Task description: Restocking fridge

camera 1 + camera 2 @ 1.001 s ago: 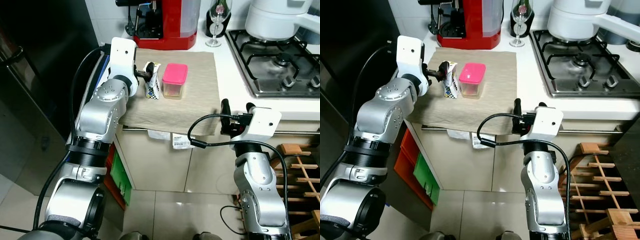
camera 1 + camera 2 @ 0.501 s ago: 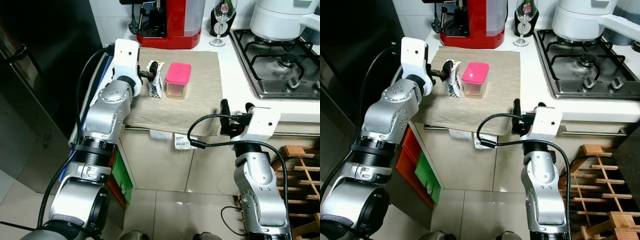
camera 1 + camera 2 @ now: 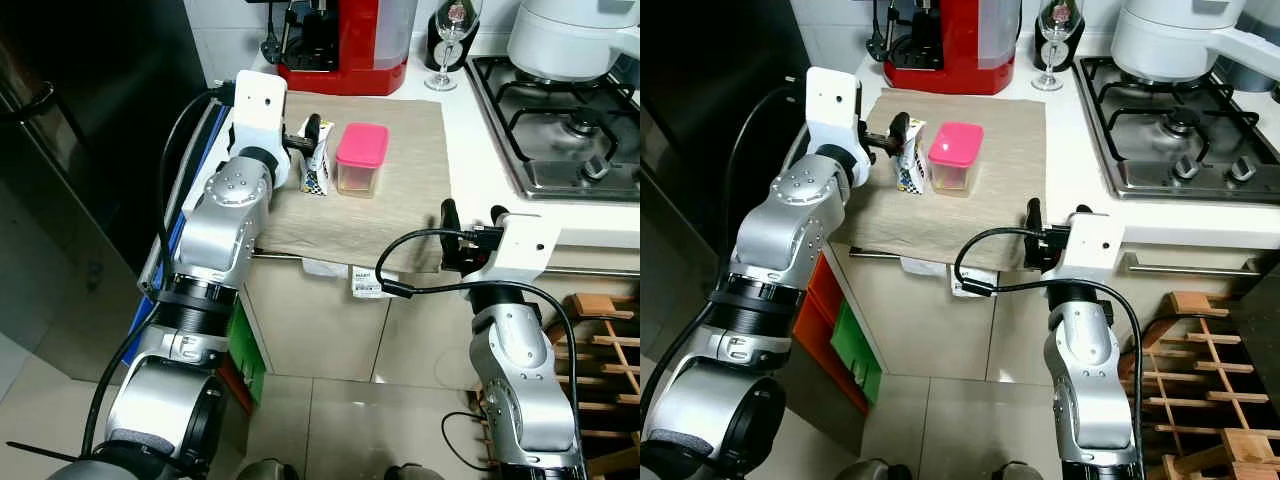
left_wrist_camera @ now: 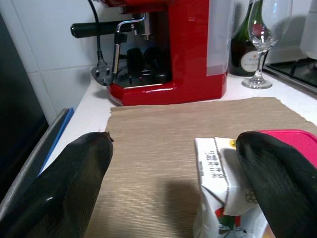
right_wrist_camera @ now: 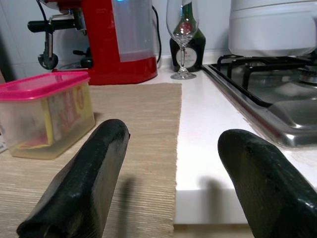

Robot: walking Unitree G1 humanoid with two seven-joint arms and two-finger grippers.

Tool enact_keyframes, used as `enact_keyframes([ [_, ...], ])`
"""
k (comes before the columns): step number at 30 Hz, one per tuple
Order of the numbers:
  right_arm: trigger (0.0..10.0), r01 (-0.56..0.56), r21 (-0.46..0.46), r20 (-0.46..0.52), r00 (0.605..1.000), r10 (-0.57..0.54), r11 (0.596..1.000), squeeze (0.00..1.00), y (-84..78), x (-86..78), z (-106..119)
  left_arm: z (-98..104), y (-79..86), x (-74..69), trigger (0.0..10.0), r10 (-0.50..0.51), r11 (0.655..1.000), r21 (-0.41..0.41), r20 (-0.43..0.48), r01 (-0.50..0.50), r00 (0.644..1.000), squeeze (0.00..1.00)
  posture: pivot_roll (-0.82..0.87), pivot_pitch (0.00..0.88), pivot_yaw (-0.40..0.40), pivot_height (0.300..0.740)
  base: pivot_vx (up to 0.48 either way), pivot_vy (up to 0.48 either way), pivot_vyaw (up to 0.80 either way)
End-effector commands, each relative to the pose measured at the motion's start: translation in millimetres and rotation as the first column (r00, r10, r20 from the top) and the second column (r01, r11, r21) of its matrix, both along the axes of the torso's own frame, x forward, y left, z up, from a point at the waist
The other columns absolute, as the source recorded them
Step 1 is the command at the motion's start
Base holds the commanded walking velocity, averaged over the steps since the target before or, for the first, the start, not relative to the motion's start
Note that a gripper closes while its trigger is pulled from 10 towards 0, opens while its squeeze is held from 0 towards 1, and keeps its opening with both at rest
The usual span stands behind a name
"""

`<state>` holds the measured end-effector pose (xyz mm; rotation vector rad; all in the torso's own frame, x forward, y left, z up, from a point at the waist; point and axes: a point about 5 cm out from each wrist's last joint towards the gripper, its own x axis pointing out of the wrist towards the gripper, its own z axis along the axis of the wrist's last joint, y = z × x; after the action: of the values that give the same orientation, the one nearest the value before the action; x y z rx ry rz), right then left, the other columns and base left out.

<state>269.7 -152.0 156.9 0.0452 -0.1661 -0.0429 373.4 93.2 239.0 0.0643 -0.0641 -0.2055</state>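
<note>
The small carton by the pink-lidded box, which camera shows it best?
The left wrist view: the carton sits close up between the open left pincer fingers, its printed top readable. The head views show it small and partly covered by the left pincer, on the cloth beside the pink-lidded box. In the right wrist view I can't make it out.

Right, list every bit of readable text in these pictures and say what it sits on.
Small carton: a printed line of digits on its top flap, too blurred to read for certain.
Tag hanging under the cloth: print too small to read.
Bottle behind the wine glass: a label, blurred.
Pink-lidded box: coloured packaging inside, no legible words.
</note>
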Motion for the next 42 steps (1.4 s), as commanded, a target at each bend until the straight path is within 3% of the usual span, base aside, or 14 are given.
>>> enact_keyframes([
  [1,10.0,-0.008,0.001,0.014,1.000,0.008,1.000,0.00,2.2,1.9,3,6,-1.2,-2.5,10.0,-0.011,1.000,0.001,0.032,0.011,0.999,0.00,-0.10,0.004,0.065,0.740,0.000,0.000,0.00],
  [14,10.0,-0.008,0.000,0.015,1.000,0.008,1.000,0.00,2.2,3.2,2,8,-19.7,-10.8,10.0,-0.109,0.994,0.006,0.059,0.109,0.992,0.00,-0.10,0.000,0.066,0.740,0.000,0.000,0.00],
  [17,10.0,-0.007,0.002,0.013,1.000,0.007,1.000,0.00,2.5,3.3,1,4,-25.8,-12.7,10.0,-0.143,0.989,0.042,0.050,0.141,0.988,0.00,-0.10,0.000,0.069,0.740,0.000,0.000,0.00],
  [24,10.0,-0.004,0.008,0.016,1.000,0.004,1.000,0.00,3.3,3.4,2,-13,-27.6,-9.2,10.0,-0.133,0.987,0.086,-0.025,0.135,0.991,0.00,-0.10,0.000,0.072,0.740,0.000,0.000,0.00],
  [37,10.0,-0.002,0.005,0.022,1.000,0.002,1.000,0.00,2.7,3.7,3,-25,-22.7,-2.4,10.0,-0.091,0.994,0.054,-0.080,0.096,0.993,0.00,-0.10,0.000,0.071,0.740,0.000,0.000,0.00],
  [39,10.0,-0.004,0.004,0.022,1.000,0.004,1.000,0.00,2.2,4.4,3,-29,-16.2,1.8,0.0,-0.050,0.998,0.036,-0.089,0.053,0.995,0.00,-0.10,0.000,0.066,0.740,0.000,0.000,0.00],
  [42,10.0,-0.006,0.002,0.024,1.000,0.006,1.000,0.00,2.2,5.4,3,-31,-8.8,6.5,0.0,-0.021,1.000,0.008,-0.085,0.022,0.996,0.00,-0.10,0.000,0.064,0.740,0.000,0.000,0.00],
])
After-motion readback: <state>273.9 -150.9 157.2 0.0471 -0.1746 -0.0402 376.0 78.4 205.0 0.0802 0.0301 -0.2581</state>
